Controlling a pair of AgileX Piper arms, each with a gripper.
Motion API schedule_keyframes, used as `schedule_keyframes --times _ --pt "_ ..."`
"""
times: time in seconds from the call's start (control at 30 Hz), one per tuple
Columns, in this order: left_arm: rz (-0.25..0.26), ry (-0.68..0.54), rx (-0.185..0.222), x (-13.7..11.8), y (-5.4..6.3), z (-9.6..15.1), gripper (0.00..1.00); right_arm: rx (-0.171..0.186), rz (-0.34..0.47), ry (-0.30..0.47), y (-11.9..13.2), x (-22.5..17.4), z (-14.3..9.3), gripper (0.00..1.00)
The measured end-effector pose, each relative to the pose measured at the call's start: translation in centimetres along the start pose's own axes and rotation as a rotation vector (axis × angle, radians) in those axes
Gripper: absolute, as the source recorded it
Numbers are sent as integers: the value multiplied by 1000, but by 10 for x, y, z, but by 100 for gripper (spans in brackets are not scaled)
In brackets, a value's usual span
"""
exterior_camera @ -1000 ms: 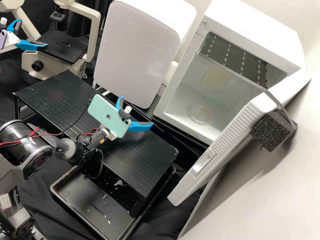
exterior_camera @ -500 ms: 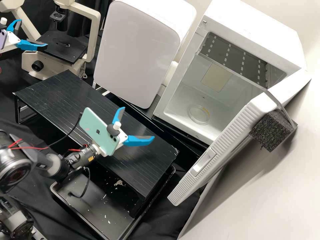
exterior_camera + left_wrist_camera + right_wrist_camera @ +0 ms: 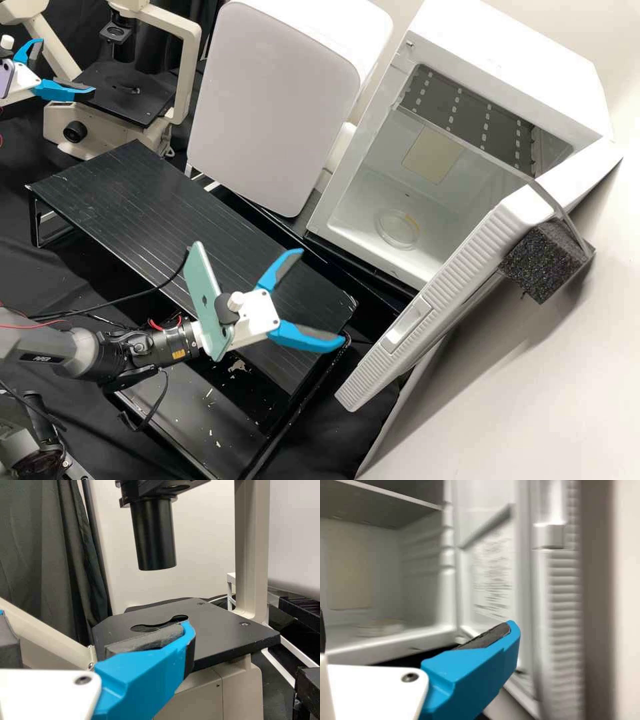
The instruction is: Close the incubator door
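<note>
Incubator door (image 3: 463,263): open | incubator (image 3: 507,57): round clear dish (image 3: 398,230) inside (on the floor)

pincers (image 3: 321,297) 2 | phones (image 3: 200,287) 2 | open incubator (image 3: 497,60) 1 | microscope (image 3: 120,103) 1 | dish (image 3: 398,230) 1

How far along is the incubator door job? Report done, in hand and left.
Done: none of the closing, by the look of it; the door stands wide open, baring the incubator's inside and the round dish in it.
In hand: the right gripper, open and holding nothing, is over the black stand, short of the door.
Left: reaching the door and swinging it fully shut.
</note>
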Motion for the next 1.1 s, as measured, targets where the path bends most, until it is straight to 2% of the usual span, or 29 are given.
schedule_keyframes --times 0.03,0.1,0.23,0.4,0.57,0.77,0.93,1.1 --pt "0 0 0 0 0 0 100 -30 18 -27 1 0 2 100" --pt "0 0 0 0 0 0 100 -60 48 -72 3 0 4 100" --pt "0 0 0 0 0 0 100 -112 73 -101 6 2 5 100" --pt "0 0 0 0 0 0 100 -129 87 -97 7 7 2 100" --pt "0 0 0 0 0 0 100 -158 97 -134 5 20 9 100" --pt "0 0 0 0 0 0 100 -162 129 -200 7 30 20 100" --pt "0 0 0 0 0 0 100 -163 132 -224 5 35 23 100" --pt "0 0 0 0 0 0 100 -188 122 -233 1 40 25 100"
